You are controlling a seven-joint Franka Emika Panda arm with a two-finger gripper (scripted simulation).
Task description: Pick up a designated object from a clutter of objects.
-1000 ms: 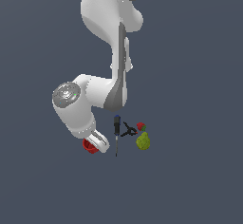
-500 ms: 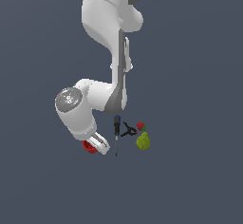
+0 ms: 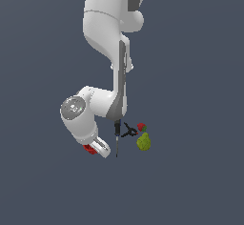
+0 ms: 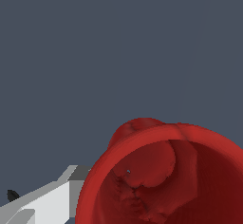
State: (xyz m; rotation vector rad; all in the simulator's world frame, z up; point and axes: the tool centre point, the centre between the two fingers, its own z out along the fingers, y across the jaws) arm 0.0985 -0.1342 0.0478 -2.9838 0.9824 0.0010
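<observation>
The red cup (image 3: pixel 88 148) lies at the exterior view's left of the clutter, mostly hidden behind my gripper (image 3: pixel 98 149). In the wrist view the cup (image 4: pixel 166 171) is very close and fills much of the picture, its opening turned towards the camera. One grey-white finger (image 4: pixel 47 201) stands just outside the cup's rim; the other finger is hidden. The jaws look spread wide around the cup. The black-handled screwdriver (image 3: pixel 117 134), black scissors-like tool (image 3: pixel 127 131), tiny red piece (image 3: pixel 141 127) and yellow-green pear (image 3: pixel 144 142) lie to the exterior view's right. The white-and-yellow box is out of view.
The arm's white wrist joint (image 3: pixel 76 109) hangs low just above the cup. The screwdriver lies closest to the gripper, a short gap to the exterior view's right. The floor is plain dark grey.
The arm's elbow and wrist have sunk lower and shifted slightly to the exterior view's right, bringing the gripper down over the red cup. The other items have not moved.
</observation>
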